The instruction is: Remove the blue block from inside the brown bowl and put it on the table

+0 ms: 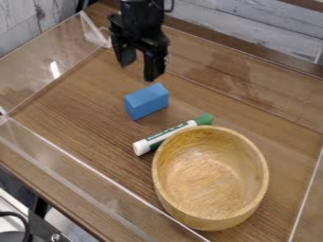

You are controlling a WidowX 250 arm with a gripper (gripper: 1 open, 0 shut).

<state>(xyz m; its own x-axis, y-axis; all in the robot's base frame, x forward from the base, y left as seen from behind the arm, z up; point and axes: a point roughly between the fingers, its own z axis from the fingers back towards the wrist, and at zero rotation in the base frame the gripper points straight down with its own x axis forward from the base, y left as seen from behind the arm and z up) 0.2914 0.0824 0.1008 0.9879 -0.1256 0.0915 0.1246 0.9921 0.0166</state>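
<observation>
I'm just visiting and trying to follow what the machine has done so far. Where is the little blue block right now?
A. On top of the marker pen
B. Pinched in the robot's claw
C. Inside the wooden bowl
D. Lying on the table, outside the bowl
D: the blue block lies on the table, apart from the empty brown bowl, with the open gripper above it holding nothing.

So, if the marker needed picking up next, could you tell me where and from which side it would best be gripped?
Probably from straight above, at mid-barrel. The marker lies flat on the table, diagonally, its green cap toward the upper right. It lies close along the brown bowl rim, so the fingers should straddle the narrow white barrel across its width, near the end farther from the rim. The end effector is open.
</observation>
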